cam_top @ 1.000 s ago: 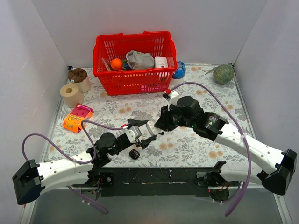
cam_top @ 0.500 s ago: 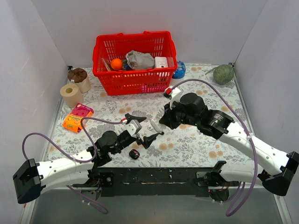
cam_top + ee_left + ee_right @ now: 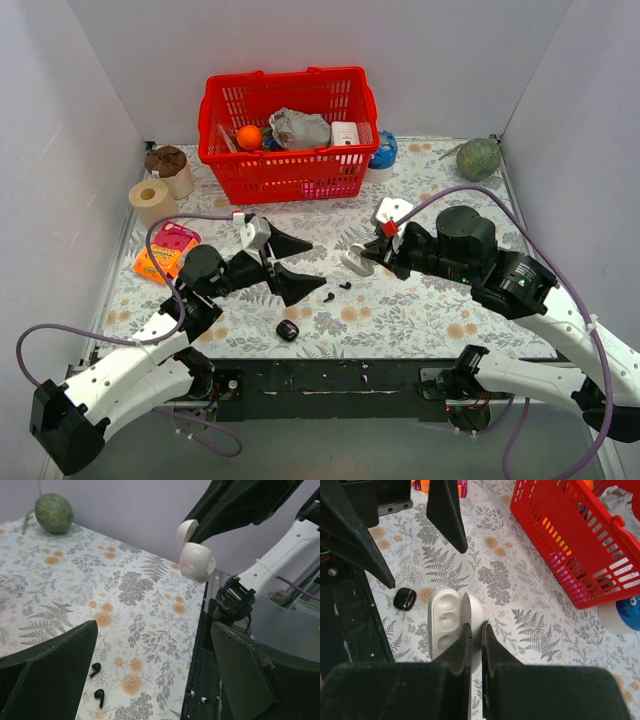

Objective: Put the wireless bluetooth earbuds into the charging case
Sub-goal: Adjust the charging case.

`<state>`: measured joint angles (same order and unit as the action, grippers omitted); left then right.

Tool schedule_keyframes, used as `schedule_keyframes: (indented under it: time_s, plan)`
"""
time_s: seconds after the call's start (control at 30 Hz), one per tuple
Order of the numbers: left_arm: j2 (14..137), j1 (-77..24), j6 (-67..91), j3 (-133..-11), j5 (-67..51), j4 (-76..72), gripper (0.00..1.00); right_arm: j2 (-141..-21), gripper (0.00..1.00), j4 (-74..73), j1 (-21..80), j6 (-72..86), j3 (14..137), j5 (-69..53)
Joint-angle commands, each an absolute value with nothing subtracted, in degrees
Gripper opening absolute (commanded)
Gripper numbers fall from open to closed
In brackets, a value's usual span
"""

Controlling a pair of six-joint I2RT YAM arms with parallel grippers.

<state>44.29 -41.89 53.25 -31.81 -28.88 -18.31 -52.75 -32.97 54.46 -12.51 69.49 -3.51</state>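
While the right gripper (image 3: 475, 630) was clamped narrowly on the lid edge of an open white case (image 3: 445, 622), apparently to hold it aloft, the left gripper (image 3: 154, 630) stood wide and empty. The earbuds (image 3: 99, 696) lay loose just below its fingers. The charging case (image 3: 405, 599) sat apart, beyond the right fingertips.

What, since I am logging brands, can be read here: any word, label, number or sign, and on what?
Nothing legible in any view.
Orange and pink packet: print too small.
White box in red basket: mark blurred.
Black charging case: light mark, unreadable.
White case in right claw: no text shown.
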Motion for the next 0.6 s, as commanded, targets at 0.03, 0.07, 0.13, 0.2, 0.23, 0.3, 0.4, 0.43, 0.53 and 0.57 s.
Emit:
schedule_keyframes:
  time_s: [0.03, 0.07, 0.13, 0.2, 0.23, 0.3, 0.4, 0.43, 0.53, 0.57]
  plan:
    - [48.9, -37.5, 60.3, -34.0, -51.1, -20.1, 0.98, -54.1, 0.01, -32.2, 56.5, -19.1, 70.9, -7.0]
    - [51.4, -37.5, 60.2, -34.6, -52.1, -21.1, 0.98, -54.6, 0.01, -32.4, 56.9, -19.1, 71.0, -7.5]
    - [53.1, -37.5, 58.7, -36.1, -53.6, -20.9, 0.96, -56.3, 0.01, -33.2, 58.2, -19.1, 71.5, -7.9]
    - [54.5, -37.5, 58.3, -36.5, -54.0, -22.6, 0.95, -57.8, 0.01, -33.5, 59.1, -18.9, 71.6, -7.6]
    - [54.8, -37.5, 58.2, -36.6, -54.1, -23.3, 0.94, -58.1, 0.01, -33.1, 59.1, -18.8, 71.6, -7.6]
    - [55.6, -37.5, 57.7, -37.1, -54.1, -23.2, 0.92, -58.9, 0.01, -32.7, 59.2, -18.3, 71.7, -7.4]
    - [56.5, -37.5, 56.9, -37.4, -54.1, -23.1, 0.91, -60.2, 0.01, -32.3, 59.3, -17.8, 72.3, -7.0]
    - [56.6, -37.5, 56.8, -37.4, -54.2, -23.4, 0.89, -60.4, 0.01, -31.9, 59.4, -17.8, 72.4, -7.0]
    - [57.7, -37.5, 56.5, -37.0, -54.7, -23.7, 0.82, -61.1, 0.01, -30.9, 59.4, -17.1, 72.4, -7.5]
    - [58.0, -37.5, 56.4, -36.8, -55.0, -23.7, 0.8, -61.3, 0.01, -30.4, 59.4, -17.1, 72.3, -7.6]
